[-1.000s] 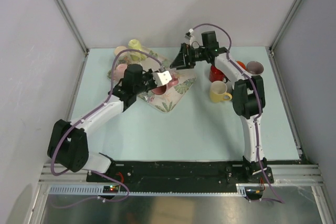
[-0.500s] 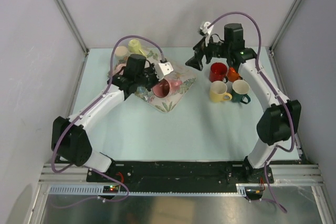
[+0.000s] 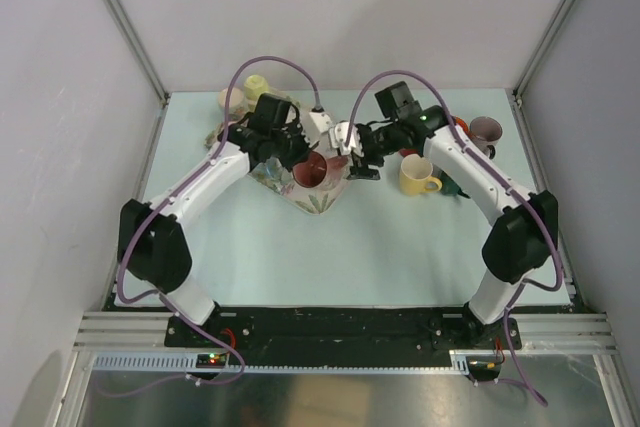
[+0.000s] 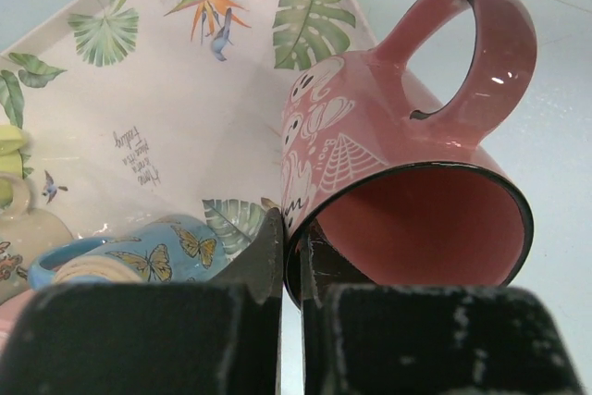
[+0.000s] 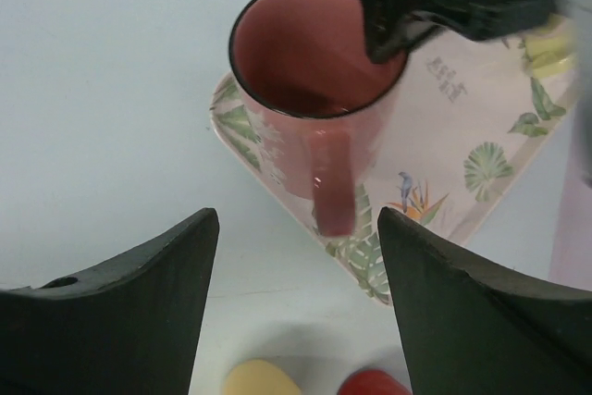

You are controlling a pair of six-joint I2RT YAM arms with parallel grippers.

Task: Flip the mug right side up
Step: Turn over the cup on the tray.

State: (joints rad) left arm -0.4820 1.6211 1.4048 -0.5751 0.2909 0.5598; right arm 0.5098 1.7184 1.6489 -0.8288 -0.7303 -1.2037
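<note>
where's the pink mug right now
Top view, just left of centre: the pink mug is over the leafy tray, rim pinched by the left gripper, right gripper facing its handle.

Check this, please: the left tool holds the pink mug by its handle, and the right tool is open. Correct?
Not quite: the left tool holds the pink mug by its rim, as the left wrist view shows. The right tool is open.

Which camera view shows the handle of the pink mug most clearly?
The left wrist view: the handle of the pink mug shows its open loop, large. The right wrist view sees it edge-on, a narrow strip. In the top view the mug is small, its handle unclear.
</note>
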